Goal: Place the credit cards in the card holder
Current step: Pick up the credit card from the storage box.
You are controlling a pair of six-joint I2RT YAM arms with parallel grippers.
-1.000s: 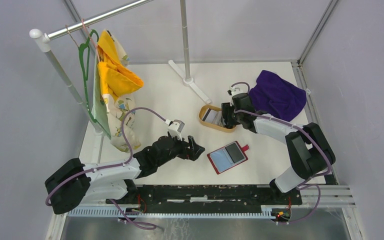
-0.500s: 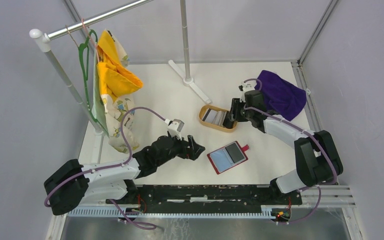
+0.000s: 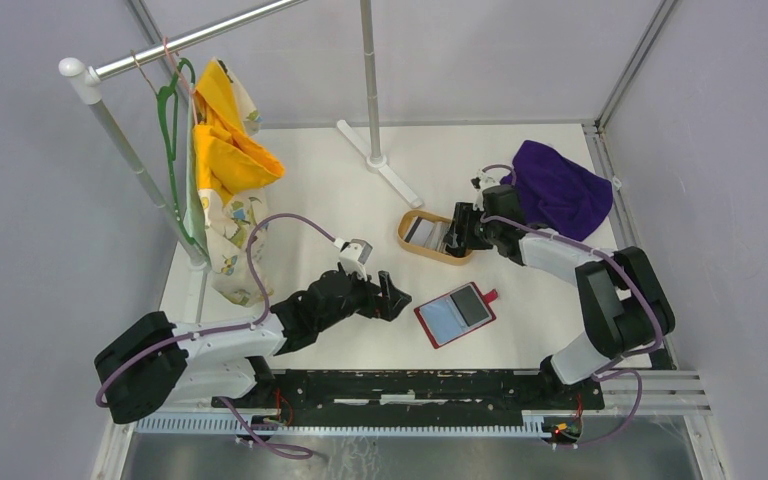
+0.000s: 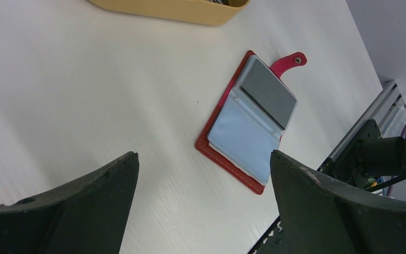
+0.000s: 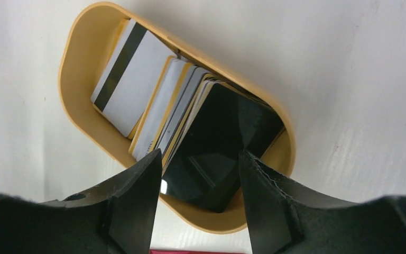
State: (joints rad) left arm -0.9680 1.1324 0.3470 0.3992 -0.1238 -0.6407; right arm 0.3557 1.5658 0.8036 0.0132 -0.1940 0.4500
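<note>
Your right fingers (image 5: 137, 201) spread over black card (image 5: 217, 137) leaning among credit cards (image 5: 132, 90) in tray (image 5: 74, 69): closing may pinch several. Left fingers (image 4: 100, 190) spread wide beside open card holder (image 4: 248, 121) on worktop (image 4: 84, 79); unpinned, may slide.

The card holder (image 3: 455, 314) lies spread flat on the table (image 3: 310, 190), close to the near edge and a little right of its middle (its tab points toward the far right corner). Just left of it, not touching, is the left gripper (image 3: 392, 297). Behind the holder, toward the table's centre, sits the tray (image 3: 412, 238), with the credit cards (image 5: 137, 90) stacked inside, leaning one on another. The right gripper (image 3: 452, 235) is over the tray's right end. A cloth (image 3: 557, 190) lies heaped in the far right corner. A pole (image 3: 370, 90) stands near the middle of the far edge. Garments (image 3: 222, 150) hang from a rail along the left edge.
</note>
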